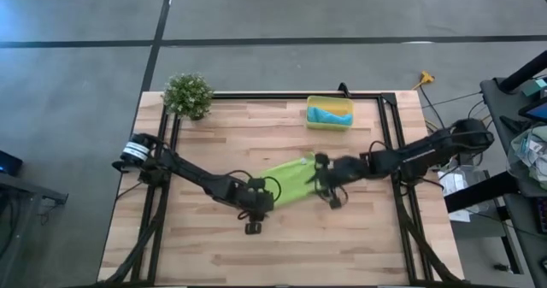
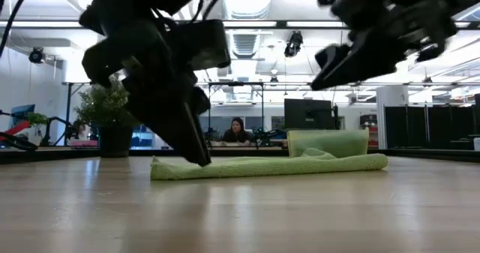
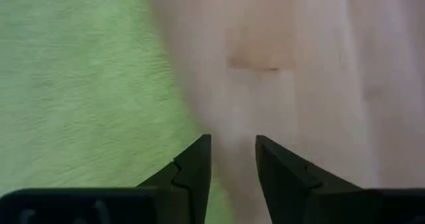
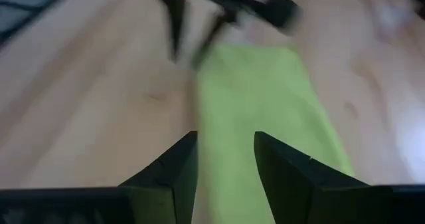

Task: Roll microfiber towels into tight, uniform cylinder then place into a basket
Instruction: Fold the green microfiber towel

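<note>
The lime-green towel (image 1: 292, 182) lies flat on the table as a long folded strip, slanting from near left to far right, with its white tag (image 1: 301, 161) up. It also shows in the low view (image 2: 277, 166). My left gripper (image 3: 232, 154) is open, pointing down at the strip's near-left end (image 2: 161, 169). My right gripper (image 4: 224, 151) is open and empty, raised above the strip's far-right end (image 2: 371, 161). The turquoise-blue towel (image 1: 330, 114) lies inside the yellow basket (image 1: 313, 121) at the far edge. My left gripper comes from above, slanting down, with its fingertips (image 2: 202, 160) low at the edge of the towel's near-left end (image 3: 133, 117). One finger stands over the cloth and one over bare wood. I cannot tell whether they touch the towel.
A small potted plant (image 1: 188, 96) stands at the table's far left corner. Bare wood lies on the near side of the towel (image 1: 282, 249). A person sits far off in the room behind (image 2: 238, 130).
</note>
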`<state>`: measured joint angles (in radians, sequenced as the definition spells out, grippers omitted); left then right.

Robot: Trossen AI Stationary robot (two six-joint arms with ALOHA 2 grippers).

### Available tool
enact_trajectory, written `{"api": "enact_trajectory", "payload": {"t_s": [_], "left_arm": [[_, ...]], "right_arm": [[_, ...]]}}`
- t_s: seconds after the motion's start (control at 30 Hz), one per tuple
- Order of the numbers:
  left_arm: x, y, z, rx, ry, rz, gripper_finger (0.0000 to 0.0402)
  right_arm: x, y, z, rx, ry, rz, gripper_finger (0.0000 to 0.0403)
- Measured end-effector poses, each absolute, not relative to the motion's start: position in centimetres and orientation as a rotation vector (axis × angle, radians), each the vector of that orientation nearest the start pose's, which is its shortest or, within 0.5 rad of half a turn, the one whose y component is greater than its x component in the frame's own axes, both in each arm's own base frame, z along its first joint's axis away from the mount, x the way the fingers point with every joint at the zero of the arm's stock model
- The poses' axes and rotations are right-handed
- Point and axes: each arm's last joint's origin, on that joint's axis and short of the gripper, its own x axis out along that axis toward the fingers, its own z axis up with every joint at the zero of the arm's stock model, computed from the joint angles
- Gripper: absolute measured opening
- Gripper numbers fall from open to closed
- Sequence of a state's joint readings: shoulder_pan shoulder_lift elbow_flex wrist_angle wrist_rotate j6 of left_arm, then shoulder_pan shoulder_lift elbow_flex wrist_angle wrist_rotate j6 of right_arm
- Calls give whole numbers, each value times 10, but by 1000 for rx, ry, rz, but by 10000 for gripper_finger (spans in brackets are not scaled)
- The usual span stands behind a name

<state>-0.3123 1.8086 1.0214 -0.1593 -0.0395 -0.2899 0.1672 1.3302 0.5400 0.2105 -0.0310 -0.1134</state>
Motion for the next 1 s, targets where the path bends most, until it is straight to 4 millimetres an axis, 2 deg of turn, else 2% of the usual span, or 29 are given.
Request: {"api": "enact_trajectory", "payload": {"t_s": [0.17,0.3,0.37,0.5,0.63,0.77,0.83,0.93,1.0], "left_arm": [[344,-112,146,-202,927,-141,102],[344,-112,143,-183,970,-147,102],[340,-110,145,-142,1012,-155,102],[329,-106,165,-22,1054,-192,102],[324,-97,193,88,919,-2,102],[319,-88,203,178,801,230,102],[317,-84,199,192,797,283,102],[323,-79,191,124,767,325,102],[324,-74,179,100,799,357,102]], "right_arm": [[247,74,159,-224,617,347,141],[250,84,139,-217,698,369,137],[253,82,130,-253,729,313,133],[263,74,116,-349,719,4,119],[267,73,109,-352,699,-74,102],[271,72,101,-306,703,-98,81],[273,70,93,-295,729,-112,68],[274,67,83,-269,750,-146,52],[276,66,78,-254,756,-158,42]]}}
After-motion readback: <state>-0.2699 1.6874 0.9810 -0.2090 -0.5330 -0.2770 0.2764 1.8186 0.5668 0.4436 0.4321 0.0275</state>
